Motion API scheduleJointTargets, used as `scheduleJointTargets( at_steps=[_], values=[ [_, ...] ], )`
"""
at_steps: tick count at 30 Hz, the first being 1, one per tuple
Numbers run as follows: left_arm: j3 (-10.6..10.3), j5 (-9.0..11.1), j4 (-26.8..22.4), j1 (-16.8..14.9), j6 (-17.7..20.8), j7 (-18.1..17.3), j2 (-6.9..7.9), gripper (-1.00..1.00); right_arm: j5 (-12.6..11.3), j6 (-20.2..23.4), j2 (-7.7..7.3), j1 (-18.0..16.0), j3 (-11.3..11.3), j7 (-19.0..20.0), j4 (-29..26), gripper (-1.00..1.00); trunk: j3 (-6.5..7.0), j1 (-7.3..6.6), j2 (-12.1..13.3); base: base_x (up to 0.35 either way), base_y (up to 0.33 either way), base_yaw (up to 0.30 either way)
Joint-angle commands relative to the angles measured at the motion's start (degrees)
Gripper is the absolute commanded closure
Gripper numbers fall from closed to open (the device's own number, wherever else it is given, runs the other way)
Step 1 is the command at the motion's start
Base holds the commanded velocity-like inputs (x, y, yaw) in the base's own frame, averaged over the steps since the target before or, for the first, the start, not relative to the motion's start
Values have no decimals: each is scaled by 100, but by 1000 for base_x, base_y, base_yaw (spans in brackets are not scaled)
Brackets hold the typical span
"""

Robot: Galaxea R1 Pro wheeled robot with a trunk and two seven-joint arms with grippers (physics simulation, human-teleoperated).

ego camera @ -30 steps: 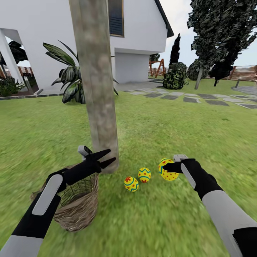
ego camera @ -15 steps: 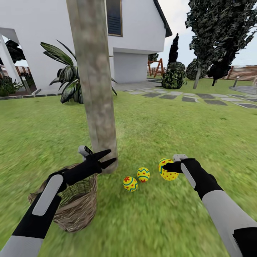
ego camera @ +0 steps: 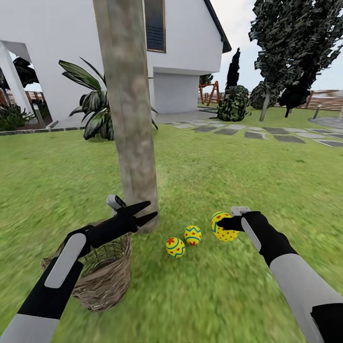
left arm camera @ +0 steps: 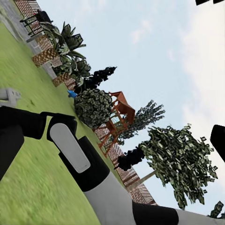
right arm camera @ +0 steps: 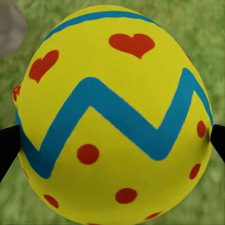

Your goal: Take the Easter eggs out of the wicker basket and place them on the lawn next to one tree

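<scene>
Right gripper (ego camera: 225, 224) extended low, clamped on third Easter egg (ego camera: 222, 227); left gripper (ego camera: 143, 213), fingers spread, poised above wicker basket (ego camera: 102, 274); no eggs visible inside.

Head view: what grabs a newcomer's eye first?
The thick grey-brown tree trunk rising mid-frame, with two yellow painted eggs on the lawn at its foot. The right gripper holds a third egg beside them, and the left gripper hovers open above the wicker basket.

The lawn (ego camera: 238, 295) carries two eggs (ego camera: 175, 247), the basket (ego camera: 102, 276) and the tree (ego camera: 131, 119).
</scene>
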Motion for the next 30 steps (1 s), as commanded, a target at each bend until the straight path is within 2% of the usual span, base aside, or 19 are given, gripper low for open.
scheduleJointTargets(
  at_steps=[1,8,24,30],
  values=[
    [-6,-4,3,-5,14,-23,3,-100,-5,23,-7,-3,18,11,-6,100,-15,-1,-3,0,0,91],
    [-5,-3,3,-5,14,-23,3,-100,-13,39,-7,-3,10,10,-6,100,-79,-1,-3,0,0,82],
    [-9,-3,3,-5,14,-23,0,-100,-35,33,-7,-3,-12,7,28,100,-229,-1,-3,0,0,2],
    [-12,-3,3,-5,14,-23,0,-100,2,33,-7,-3,1,1,4,100,-251,-1,-3,0,0,-209]
  ],
)
